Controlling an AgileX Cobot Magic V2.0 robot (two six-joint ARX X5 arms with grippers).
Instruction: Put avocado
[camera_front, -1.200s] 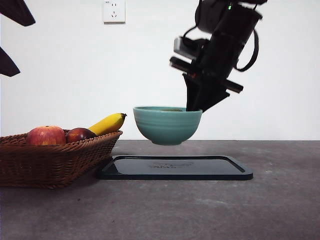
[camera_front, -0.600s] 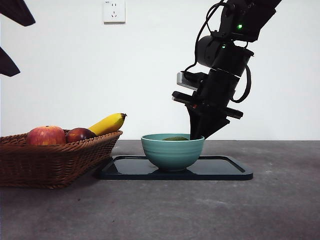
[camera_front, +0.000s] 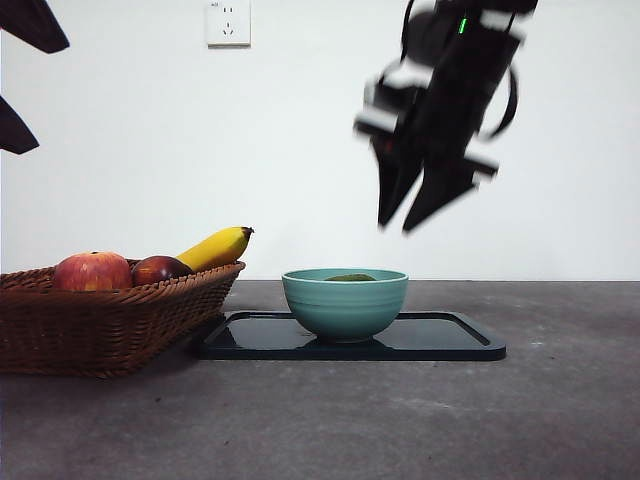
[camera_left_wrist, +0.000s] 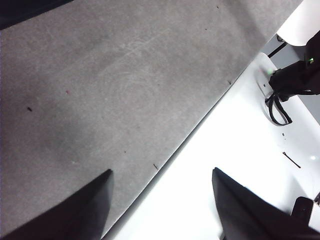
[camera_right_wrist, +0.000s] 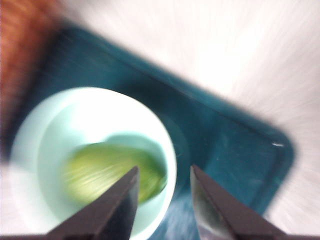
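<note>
The right tool (camera_front: 404, 222) hangs open and empty above the bowl (camera_front: 345, 302), at its 1 o'clock. The avocado (camera_right_wrist: 112, 171) lies inside, on the tray (camera_front: 450, 340). Retreat straight up, clear of the rim. Half a second ago it gripped that rim. The left tool (camera_left_wrist: 160, 200) waits open.

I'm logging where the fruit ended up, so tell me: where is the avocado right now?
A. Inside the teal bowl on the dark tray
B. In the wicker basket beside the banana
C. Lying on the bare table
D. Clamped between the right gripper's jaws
A: the avocado lies inside the teal bowl, which stands on the dark tray, while the right gripper hangs open above the bowl, holding nothing.
</note>
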